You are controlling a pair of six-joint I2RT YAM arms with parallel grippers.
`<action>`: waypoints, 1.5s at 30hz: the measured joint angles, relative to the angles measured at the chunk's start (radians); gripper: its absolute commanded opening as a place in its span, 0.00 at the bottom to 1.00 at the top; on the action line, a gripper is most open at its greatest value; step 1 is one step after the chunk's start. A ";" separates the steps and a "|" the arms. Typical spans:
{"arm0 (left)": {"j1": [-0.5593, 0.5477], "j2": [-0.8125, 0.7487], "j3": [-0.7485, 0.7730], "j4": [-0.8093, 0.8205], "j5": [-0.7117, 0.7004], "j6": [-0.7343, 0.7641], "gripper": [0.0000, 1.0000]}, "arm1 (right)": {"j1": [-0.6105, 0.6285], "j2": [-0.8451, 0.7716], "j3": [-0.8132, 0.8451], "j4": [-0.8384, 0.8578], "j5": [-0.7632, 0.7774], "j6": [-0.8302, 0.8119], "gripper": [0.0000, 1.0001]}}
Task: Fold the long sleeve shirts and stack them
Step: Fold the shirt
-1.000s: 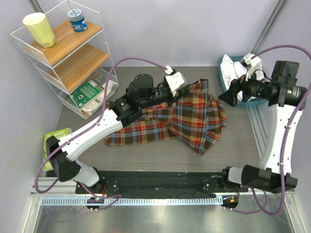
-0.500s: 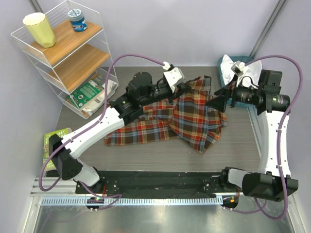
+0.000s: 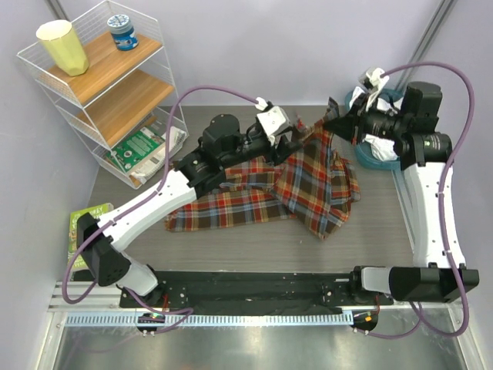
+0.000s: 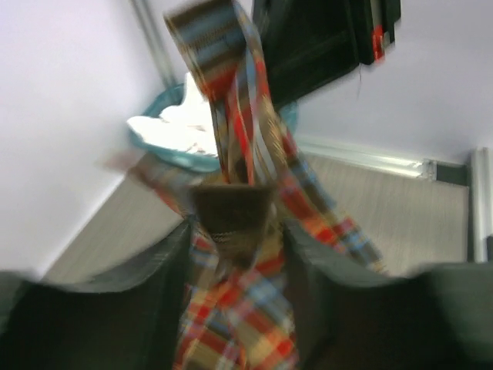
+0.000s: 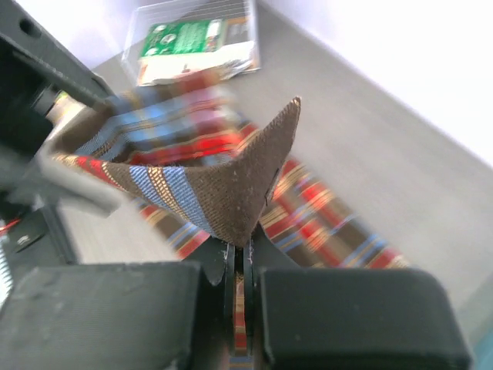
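The plaid long sleeve shirt [image 3: 254,196] lies rumpled across the table, its right part pulled up toward the back. My right gripper [image 3: 333,122] is shut on a brown corner of the plaid shirt [image 5: 223,193], pinched tight between the fingers. My left gripper [image 3: 296,142] sits just left of it. Its fingers [image 4: 173,277] stand apart, with the plaid cloth [image 4: 239,308] running loosely between them up to the right gripper [image 4: 316,38]. The white long sleeve shirt [image 4: 173,127] is bunched in the teal basket [image 3: 368,158] at the back right, partly hidden by the right arm.
A wire shelf [image 3: 100,85] at the back left holds a yellow cup [image 3: 63,45], a blue jar [image 3: 122,31] and a green packet [image 3: 142,146]. A green booklet [image 3: 86,223] lies by the left table edge. An aluminium rail [image 3: 408,208] runs along the right.
The right gripper swung left from the basket and shut on the shirt's raised corner. The left gripper's jaws parted from that cloth. The shirt's right edge rose.
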 measured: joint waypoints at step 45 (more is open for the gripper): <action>0.261 0.035 -0.008 -0.152 0.418 0.185 0.92 | 0.407 0.278 0.214 -0.134 0.277 -0.478 0.01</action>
